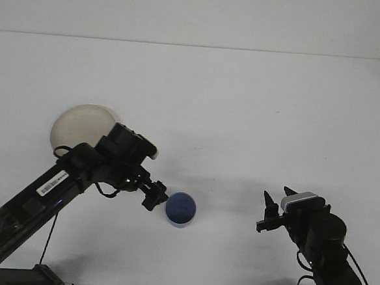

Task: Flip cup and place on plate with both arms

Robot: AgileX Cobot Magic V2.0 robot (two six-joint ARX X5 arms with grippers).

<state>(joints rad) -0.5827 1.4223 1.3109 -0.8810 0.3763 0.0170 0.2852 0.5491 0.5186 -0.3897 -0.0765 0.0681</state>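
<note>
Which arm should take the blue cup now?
Left, probably. The left gripper sits right beside the blue cup, on its left. The right gripper is well off to the right, across bare table.

The left arm stretches diagonally from the lower left corner toward the middle, its tool (155, 197) low and pointing right; the right arm sits folded at lower right, its tool (273, 210) fingers parted.

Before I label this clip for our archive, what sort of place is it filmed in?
Probably a lab or test bench for robot manipulation, not a kitchen: a bare white table, only a blue cup and a cream plate set out, and two black arms, the left gripper beside the cup.
</note>
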